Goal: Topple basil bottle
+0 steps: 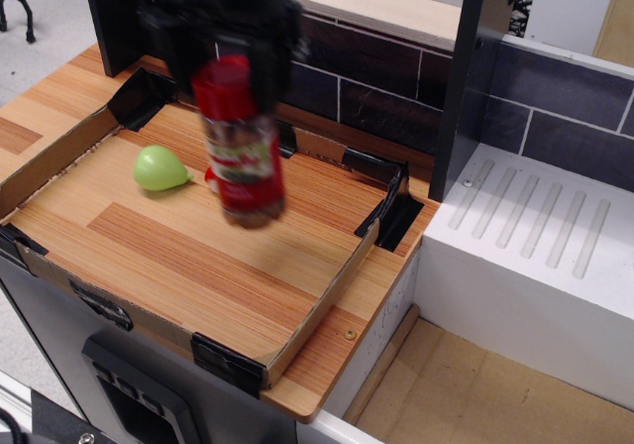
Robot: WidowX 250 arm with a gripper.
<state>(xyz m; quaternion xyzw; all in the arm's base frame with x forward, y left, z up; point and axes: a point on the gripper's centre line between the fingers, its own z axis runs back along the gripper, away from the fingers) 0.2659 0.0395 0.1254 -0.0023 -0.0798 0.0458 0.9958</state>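
A: Which parts are blurred?
B: The dark robot gripper (230,30) is smeared, so its fingers cannot be separated, nor how they stand around the red cap. The small clear spice jar with red cap and red label (241,145) is also blurred; its label print is unreadable.

A: What is hidden?
B: The jar covers nearly all of the red-and-white toy (210,175); only a sliver shows at its left. Whether the jar's base touches the wooden tray floor (198,256) cannot be told.

A: Anything cut off?
B: The arm above the gripper leaves the top edge.
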